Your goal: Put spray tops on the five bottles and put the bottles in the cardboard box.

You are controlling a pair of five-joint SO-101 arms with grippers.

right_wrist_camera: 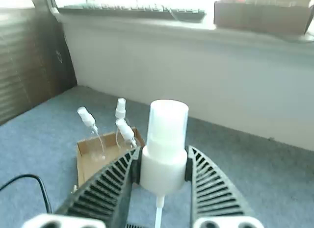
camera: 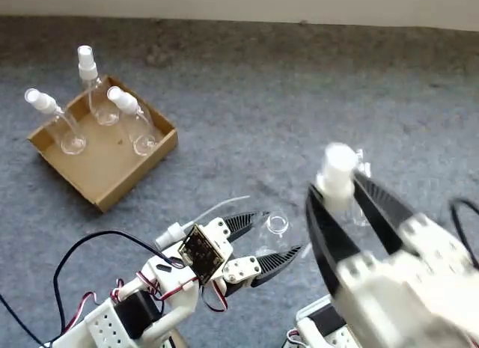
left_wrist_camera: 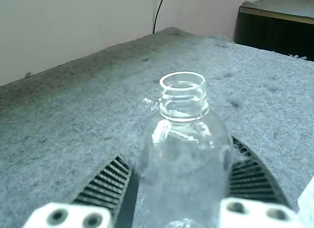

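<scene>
My left gripper (camera: 277, 234) (left_wrist_camera: 179, 157) is shut on a clear uncapped bottle (camera: 275, 227) (left_wrist_camera: 182, 154), held upright with its open neck (left_wrist_camera: 182, 88) up, low in the middle of the table. Just to its right and higher, my right gripper (camera: 335, 185) (right_wrist_camera: 163, 154) is shut on a white spray top (camera: 338, 167) (right_wrist_camera: 166, 139) whose thin tube hangs down. The cardboard box (camera: 138, 172) (right_wrist_camera: 82, 157) sits at the far left and holds three bottles with spray tops (camera: 135, 120) (right_wrist_camera: 122, 127), standing or leaning.
A loose white spray top (camera: 171, 233) with a long thin tube lies on the grey carpet beside my left arm. Something clear, perhaps another bottle (camera: 363, 168), is partly hidden behind my right gripper. Black cables (camera: 90, 243) trail at the lower left.
</scene>
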